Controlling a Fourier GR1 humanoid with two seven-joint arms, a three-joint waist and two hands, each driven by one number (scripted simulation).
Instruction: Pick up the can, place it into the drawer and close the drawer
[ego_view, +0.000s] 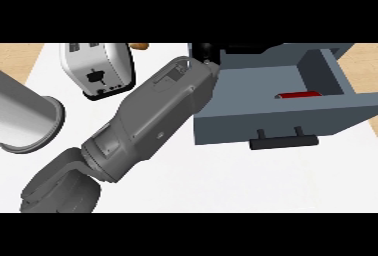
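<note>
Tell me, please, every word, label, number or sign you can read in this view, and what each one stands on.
No readable text anywhere.
Toaster: a dark lever slot on its front, no lettering.
Red can in the open drawer: mostly hidden by the drawer's front wall, no label legible.
Grey forearm: panel outlines only, no writing.

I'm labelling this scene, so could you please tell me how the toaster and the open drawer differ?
The toaster is white and silver, closed-bodied and small; the drawer is blue-grey, larger and open-topped. The drawer holds a red can, and a black handle fronts it; the toaster's side carries a black lever. Both sit on the white counter.
</note>
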